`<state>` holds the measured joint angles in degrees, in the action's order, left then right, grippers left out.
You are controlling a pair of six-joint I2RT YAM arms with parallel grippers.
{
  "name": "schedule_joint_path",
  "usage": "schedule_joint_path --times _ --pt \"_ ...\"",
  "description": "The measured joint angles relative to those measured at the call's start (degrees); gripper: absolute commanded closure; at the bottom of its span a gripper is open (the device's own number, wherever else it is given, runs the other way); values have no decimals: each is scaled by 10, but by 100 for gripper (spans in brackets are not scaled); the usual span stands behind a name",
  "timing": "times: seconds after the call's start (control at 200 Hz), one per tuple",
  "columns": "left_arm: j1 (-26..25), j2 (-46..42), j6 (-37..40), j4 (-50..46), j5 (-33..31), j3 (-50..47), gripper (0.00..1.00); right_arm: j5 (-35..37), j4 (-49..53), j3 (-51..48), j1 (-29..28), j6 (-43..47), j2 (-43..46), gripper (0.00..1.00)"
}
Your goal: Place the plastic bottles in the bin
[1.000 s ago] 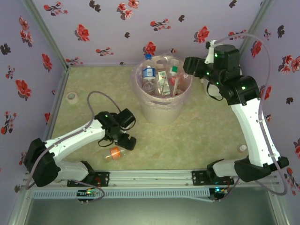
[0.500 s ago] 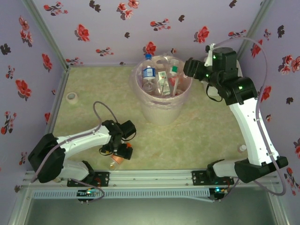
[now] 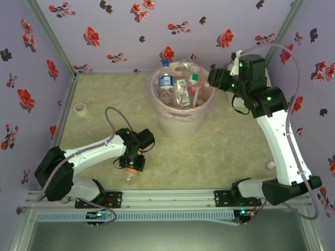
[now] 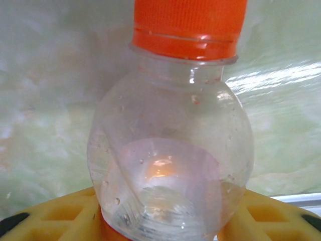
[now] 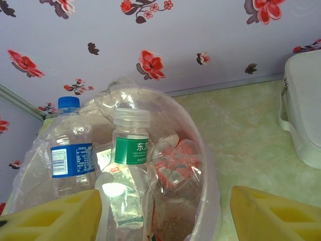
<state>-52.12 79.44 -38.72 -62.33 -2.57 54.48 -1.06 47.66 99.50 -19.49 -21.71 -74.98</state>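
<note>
A small clear bottle point(image 4: 170, 150) with an orange cap point(image 4: 189, 25) lies on the table near the front left point(image 3: 131, 173). My left gripper point(image 3: 134, 163) is down over it. The yellow fingers point(image 4: 55, 216) are on both sides of its body, and my left gripper point(image 4: 160, 223) is still closing on it. The bin point(image 3: 180, 117), a pale bucket lined with a pinkish bag, stands at the back centre and holds several bottles, among them a blue-labelled one point(image 5: 72, 155), a green-labelled one point(image 5: 131, 145) and a red-labelled one point(image 5: 175, 165). My right gripper point(image 3: 214, 78) hangs open by the bin's right rim point(image 5: 213, 201), with nothing between its fingers point(image 5: 165, 221).
A white lidded box point(image 5: 303, 110) stands right of the bin. A tape roll point(image 3: 80, 109) lies at the left edge of the table, and a small white thing point(image 3: 270, 166) at the right edge. Flowered walls enclose the table on three sides.
My left gripper came down and toward the front over the orange-capped bottle, and its jaws began closing on it. The right gripper moved slightly down and narrowed a little.
</note>
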Motion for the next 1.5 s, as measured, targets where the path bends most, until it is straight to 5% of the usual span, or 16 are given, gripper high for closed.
schedule_joint_path --times 0.25,0.485,0.75,0.99,1.07,1.27,1.5 --pt "66 -57 10 -66 -70 316 66 -23 -15 -34 15 -5 24 37" --pt "79 -39 73 -22 -86 566 69 -56 -37 -40 17 -9 24 40" --pt "85 189 127 47 -90 799 71 -57 -42 -50 21 -6 23 41" --pt "90 356 130 28 -41 887 71 -15 -10 -51 30 19 24 42" --pt "90 367 120 23 -18 887 65 -10 -9 -51 31 22 24 41" --pt "90 372 107 0 -1 906 19 -8 -8 -54 34 22 23 42" --pt "90 368 115 8 -13 909 15 -8 -7 -54 39 23 23 41"
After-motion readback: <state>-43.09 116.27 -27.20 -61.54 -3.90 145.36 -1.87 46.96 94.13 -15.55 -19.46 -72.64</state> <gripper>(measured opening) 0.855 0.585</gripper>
